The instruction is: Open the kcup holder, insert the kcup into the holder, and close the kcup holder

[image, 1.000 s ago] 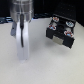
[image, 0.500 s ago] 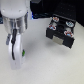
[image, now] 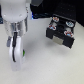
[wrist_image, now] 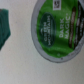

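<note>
Gripper [image: 16, 50] low over the kcup [wrist_image: 56, 30], jaw state impossible to tell, kcup holder [image: 61, 31] well apart toward the exterior view's right, bare table [image: 40, 62] between them

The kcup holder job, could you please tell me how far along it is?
Done: the kcup holder looks open, its drawer pulled out with slots showing. In hand: the gripper hangs over the kcup, the green lid filling the wrist view; grasp unclear. Left: inserting the kcup and closing the holder.

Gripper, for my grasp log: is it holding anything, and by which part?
Cannot tell: the gripper is close to the kcup, but no finger contact shows.
</note>
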Motion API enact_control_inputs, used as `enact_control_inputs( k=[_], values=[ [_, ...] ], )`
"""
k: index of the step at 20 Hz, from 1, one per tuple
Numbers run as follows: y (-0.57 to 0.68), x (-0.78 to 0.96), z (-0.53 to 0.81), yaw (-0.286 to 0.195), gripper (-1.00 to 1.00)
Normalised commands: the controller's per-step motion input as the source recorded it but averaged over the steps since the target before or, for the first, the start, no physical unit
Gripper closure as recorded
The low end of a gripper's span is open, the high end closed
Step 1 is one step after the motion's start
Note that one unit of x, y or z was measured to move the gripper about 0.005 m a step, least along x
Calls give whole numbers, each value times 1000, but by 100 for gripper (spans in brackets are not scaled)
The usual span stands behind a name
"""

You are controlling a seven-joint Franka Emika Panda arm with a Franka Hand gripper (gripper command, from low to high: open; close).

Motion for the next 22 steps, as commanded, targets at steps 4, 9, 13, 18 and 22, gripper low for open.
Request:
enact_control_inputs(
  k=[4, 9, 13, 18, 22],
  values=[
    [109, -305, 0, -10, -100],
    [0, -265, -11, -31, -100],
    [0, -3, -59, 0, -100],
    [-37, -34, -81, -52, -100],
    [-96, -98, -69, -99, 100]
  ],
)
